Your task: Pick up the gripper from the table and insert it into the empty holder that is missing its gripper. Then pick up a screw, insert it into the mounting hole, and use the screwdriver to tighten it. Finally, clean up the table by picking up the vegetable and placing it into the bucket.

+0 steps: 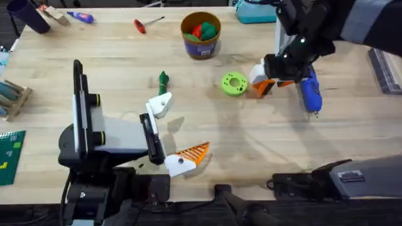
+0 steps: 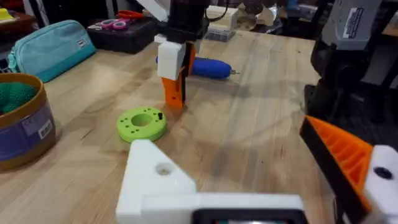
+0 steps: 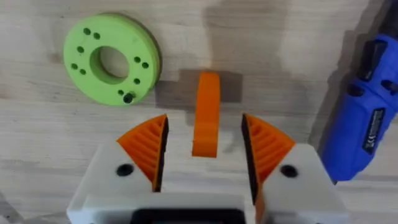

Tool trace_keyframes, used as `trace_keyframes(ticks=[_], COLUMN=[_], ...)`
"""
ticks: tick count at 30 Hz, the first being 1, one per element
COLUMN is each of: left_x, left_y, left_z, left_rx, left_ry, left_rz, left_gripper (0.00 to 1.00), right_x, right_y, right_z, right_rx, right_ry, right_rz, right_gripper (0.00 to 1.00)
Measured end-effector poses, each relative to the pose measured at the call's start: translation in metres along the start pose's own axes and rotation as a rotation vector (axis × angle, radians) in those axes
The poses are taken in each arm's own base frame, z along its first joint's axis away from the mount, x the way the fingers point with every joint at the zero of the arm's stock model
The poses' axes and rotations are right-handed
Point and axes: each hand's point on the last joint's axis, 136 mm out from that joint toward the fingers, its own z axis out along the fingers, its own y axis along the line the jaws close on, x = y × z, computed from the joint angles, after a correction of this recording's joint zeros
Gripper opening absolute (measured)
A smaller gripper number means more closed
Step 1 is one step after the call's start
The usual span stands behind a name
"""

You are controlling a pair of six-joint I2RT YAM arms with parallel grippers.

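Broadly, the pale wooden table (image 1: 251,144) carries the bucket (image 1: 200,36) at its far side, the left gripper (image 1: 169,135) missing one finger pad, and the right gripper (image 3: 205,144), fingers apart around the loose orange gripper (image 3: 206,112) beside a green disc (image 1: 234,83) and blue screwdriver (image 1: 309,92).

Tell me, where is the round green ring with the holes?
The green ring lies flat on the table, right of centre in the overhead view, below the bucket and just left of the right gripper.
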Motion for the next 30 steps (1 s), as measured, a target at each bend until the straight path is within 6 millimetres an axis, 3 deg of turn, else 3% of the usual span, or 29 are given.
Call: trace_keyframes(ticks=[11, 14, 19, 30], left_x=[0.0, 0.0, 0.0, 0.0], left_y=[0.0, 0.0, 0.0, 0.0], left_z=[0.0, 0.0, 0.0, 0.0], left_rx=[0.0, 0.0, 0.0, 0.0], left_ry=[0.0, 0.0, 0.0, 0.0], left_rz=[0.0, 0.0, 0.0, 0.0], left_gripper=[0.991, 0.991, 0.991, 0.991], right_x=[0.0003, 0.0003, -0.0002, -0.0008], right_y=[-0.0024, -0.0029, -0.0032, -0.0033], right_z=[0.0, 0.0, 0.0, 0.0], right_rx=[0.014, 0.016, 0.018, 0.019], right_ry=[0.0, 0.0, -0.002, -0.005], right_rz=[-0.001, -0.005, -0.008, -0.007], right_gripper=[0.63, 0.47, 0.031, 0.009])
